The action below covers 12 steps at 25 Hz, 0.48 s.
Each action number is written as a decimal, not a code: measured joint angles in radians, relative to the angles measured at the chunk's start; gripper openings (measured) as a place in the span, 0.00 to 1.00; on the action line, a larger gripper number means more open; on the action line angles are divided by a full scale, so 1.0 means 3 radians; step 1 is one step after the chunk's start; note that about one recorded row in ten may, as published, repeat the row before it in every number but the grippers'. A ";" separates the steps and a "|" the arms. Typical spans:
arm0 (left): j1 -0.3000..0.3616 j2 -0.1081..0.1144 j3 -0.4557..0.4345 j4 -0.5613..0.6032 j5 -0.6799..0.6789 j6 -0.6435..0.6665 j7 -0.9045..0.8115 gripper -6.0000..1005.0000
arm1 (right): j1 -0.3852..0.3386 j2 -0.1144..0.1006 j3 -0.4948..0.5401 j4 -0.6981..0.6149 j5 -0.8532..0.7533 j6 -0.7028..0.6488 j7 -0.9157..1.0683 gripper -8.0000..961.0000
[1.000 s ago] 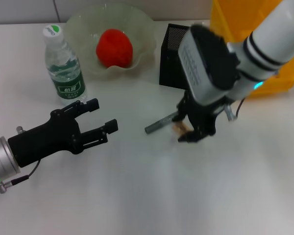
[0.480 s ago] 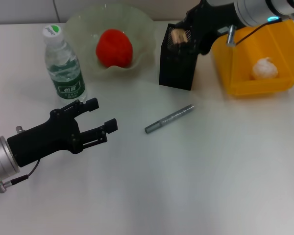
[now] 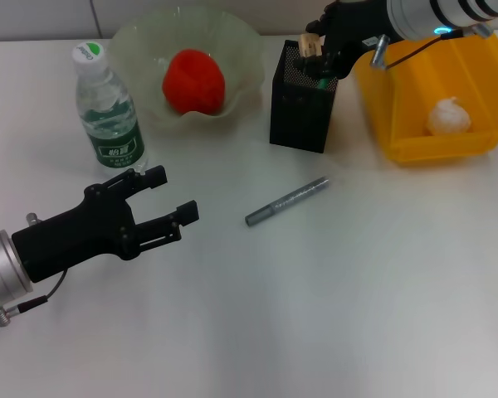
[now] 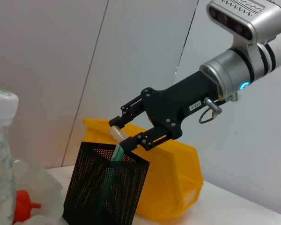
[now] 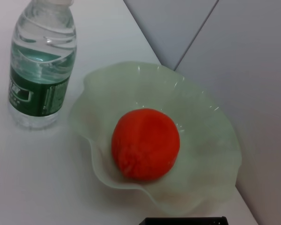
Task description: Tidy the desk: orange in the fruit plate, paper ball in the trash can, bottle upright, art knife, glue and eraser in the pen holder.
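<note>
My right gripper (image 3: 315,51) hovers over the black mesh pen holder (image 3: 301,99), shut on a small tan eraser (image 3: 312,43). The left wrist view shows the same: the eraser (image 4: 115,133) pinched in the right gripper (image 4: 125,137) just above the pen holder's rim (image 4: 107,152), with a green stick (image 4: 113,161), perhaps the glue, standing inside. The grey art knife (image 3: 286,201) lies on the table in front of the holder. The orange (image 3: 194,80) rests in the fruit plate (image 3: 245,50). The bottle (image 3: 108,108) stands upright. A paper ball (image 3: 448,116) lies in the yellow trash can (image 3: 398,124). My left gripper (image 3: 162,201) is open and empty at the lower left.
The right wrist view shows the orange (image 5: 146,143) in the plate (image 5: 203,122), the bottle (image 5: 41,65) beside it and the pen holder's rim (image 5: 182,220). White table stretches in front of the knife and to the right.
My right gripper lifted the eraser from the table beside the art knife and carried it back to just above the pen holder. The left arm stayed still.
</note>
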 joint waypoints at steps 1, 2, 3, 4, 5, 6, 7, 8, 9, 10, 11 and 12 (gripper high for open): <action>-0.0002 0.0000 0.0000 0.0000 0.0000 -0.0004 0.0000 0.86 | -0.0003 0.0000 -0.0001 0.0000 0.0000 0.0001 0.0000 0.51; -0.0006 0.0001 0.0000 0.0000 0.0000 -0.0011 0.0000 0.86 | -0.0007 0.0000 -0.0001 0.0000 0.0001 0.0002 0.0000 0.51; -0.0006 0.0001 0.0000 0.0000 0.0000 -0.0011 0.0000 0.86 | -0.0009 0.0000 -0.0001 -0.0002 0.0001 0.0003 0.0001 0.51; -0.0006 0.0001 0.0000 0.0000 0.0000 -0.0011 0.0000 0.86 | -0.0012 0.0000 -0.0001 -0.0008 0.0001 0.0003 0.0001 0.51; -0.0006 0.0001 0.0000 0.0000 0.0000 -0.0011 0.0000 0.86 | -0.0017 0.0002 -0.0001 -0.0018 0.0002 0.0005 0.0001 0.58; -0.0015 0.0001 0.0000 0.0000 0.0000 -0.0016 0.0000 0.86 | -0.0026 0.0004 0.0003 -0.0040 0.0010 0.0005 0.0002 0.65; -0.0017 0.0001 0.0000 0.0000 0.0000 -0.0016 0.0000 0.86 | -0.0039 0.0006 0.0011 -0.0071 0.0032 0.0006 0.0004 0.72; -0.0017 0.0001 0.0000 0.0001 0.0000 -0.0017 0.0000 0.86 | -0.0074 0.0007 0.0020 -0.0135 0.0098 0.0003 0.0004 0.72; -0.0017 0.0001 0.0000 0.0002 0.0000 -0.0017 0.0000 0.86 | -0.0113 0.0006 0.0027 -0.0209 0.0191 -0.0017 0.0002 0.72; -0.0017 0.0001 0.0000 0.0003 0.0000 -0.0017 0.0000 0.86 | -0.0162 0.0002 0.0033 -0.0300 0.0317 -0.0046 -0.0016 0.72; -0.0016 0.0001 0.0000 0.0004 0.0000 -0.0017 0.0000 0.86 | -0.0222 -0.0008 0.0044 -0.0407 0.0486 -0.0147 -0.0075 0.72; -0.0015 0.0000 0.0000 0.0005 0.0000 -0.0015 0.0000 0.86 | -0.0271 -0.0017 0.0058 -0.0495 0.0635 -0.0273 -0.0153 0.72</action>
